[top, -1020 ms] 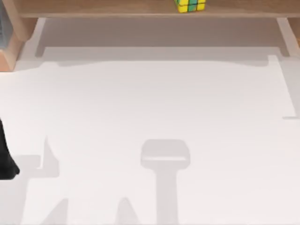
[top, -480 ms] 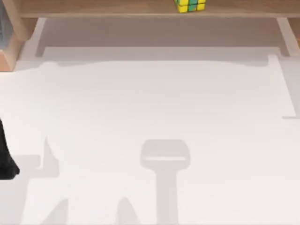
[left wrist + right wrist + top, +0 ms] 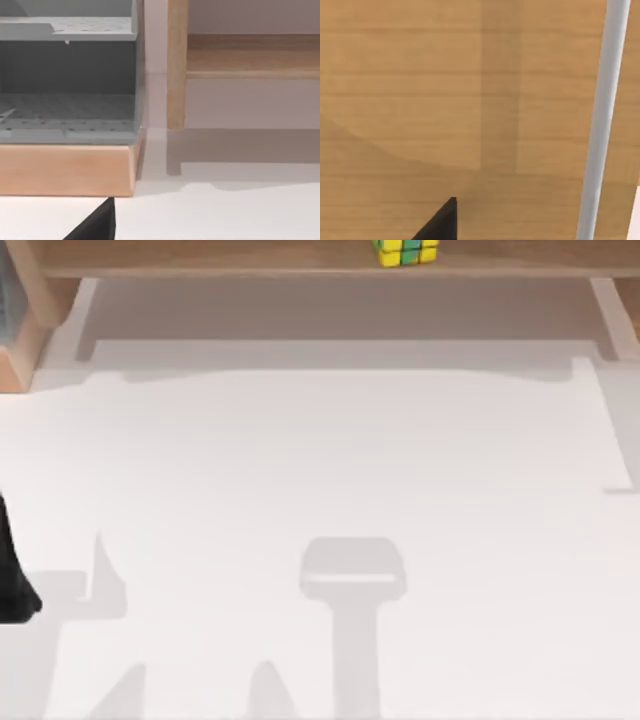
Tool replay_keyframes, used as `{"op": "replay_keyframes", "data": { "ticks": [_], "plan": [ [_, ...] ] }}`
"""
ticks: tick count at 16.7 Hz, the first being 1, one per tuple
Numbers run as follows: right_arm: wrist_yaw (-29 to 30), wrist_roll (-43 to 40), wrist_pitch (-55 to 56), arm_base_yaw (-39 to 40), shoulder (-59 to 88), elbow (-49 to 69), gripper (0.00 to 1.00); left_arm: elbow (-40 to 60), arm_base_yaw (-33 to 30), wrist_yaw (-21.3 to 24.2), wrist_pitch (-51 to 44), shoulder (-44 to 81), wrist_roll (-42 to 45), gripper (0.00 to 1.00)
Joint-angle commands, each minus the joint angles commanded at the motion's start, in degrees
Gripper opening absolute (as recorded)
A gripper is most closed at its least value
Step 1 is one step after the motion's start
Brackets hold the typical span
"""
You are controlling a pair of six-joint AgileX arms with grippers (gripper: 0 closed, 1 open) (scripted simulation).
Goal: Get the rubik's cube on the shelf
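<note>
The rubik's cube point(image 3: 407, 251), with yellow, green and blue stickers, rests on the long light-brown shelf point(image 3: 200, 256) at the far edge of the table, right of the middle. No gripper is near it. My left arm point(image 3: 12, 585) is parked as a dark shape at the table's left edge. A dark corner of my left gripper point(image 3: 96, 226) shows in the left wrist view, facing the shelf's board point(image 3: 250, 56) and its upright support point(image 3: 176, 65). In the right wrist view a dark corner of my right gripper point(image 3: 440, 224) hangs close over a light-brown wooden surface point(image 3: 420, 100).
A grey perforated rack point(image 3: 67, 75) on a wooden base point(image 3: 65, 170) stands at the far left beside the shelf's support. A pale grey bar point(image 3: 602, 120) crosses the right wrist view. The white tabletop point(image 3: 330, 460) carries soft shadows.
</note>
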Motion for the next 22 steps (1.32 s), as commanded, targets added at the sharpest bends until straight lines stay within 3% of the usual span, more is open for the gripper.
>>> {"op": "replay_keyframes", "data": {
  "ticks": [9, 22],
  "plan": [
    [0.0, 0.0, 0.0, 0.0, 0.0, 0.0, 0.02, 0.0, 0.0, 0.0, 0.0, 0.0, 0.0, 1.0],
    [1.92, -0.01, -2.27, 1.71, 1.58, 3.54, 0.0, 0.0, 0.0, 0.0, 0.0, 0.0, 0.0, 1.0]
  ]
}}
